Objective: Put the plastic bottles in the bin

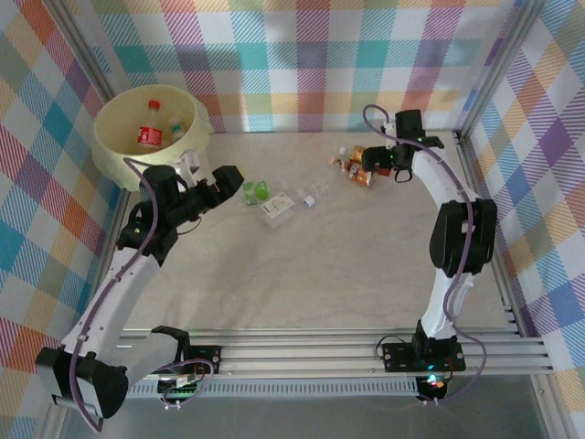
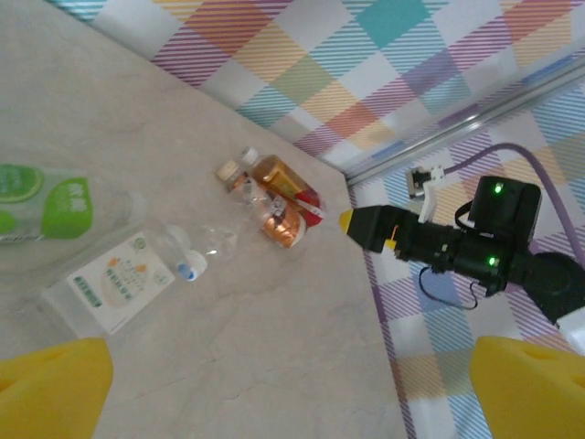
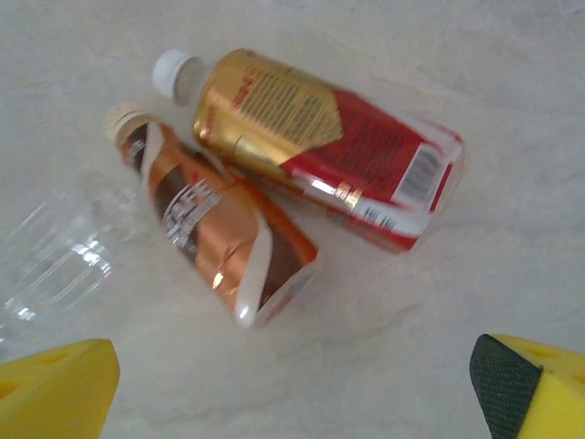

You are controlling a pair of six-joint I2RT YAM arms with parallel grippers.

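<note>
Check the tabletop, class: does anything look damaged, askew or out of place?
Yes. The copper-brown labelled plastic bottle lies on its side, its bottom end squashed flat, beside the gold-and-red labelled plastic bottle, also toppled. Both lie on the beige table, far from the round pale-yellow plastic bin.

The crushed clear plastic bottle with the green label (image 2: pixel 50 206) ran off the left wrist view's left edge, and the yellow fingers (image 2: pixel 50 389) of the left end effector (image 2: pixel 292 361) were cropped at its bottom corners. A crushed clear unlabelled bottle (image 3: pixel 55 261) was cut by the right wrist view's left edge. From above, labels on the small bottles (image 1: pixel 150 135) inside the round pale-yellow plastic bin (image 1: pixel 108 151) were too small to read.
</note>
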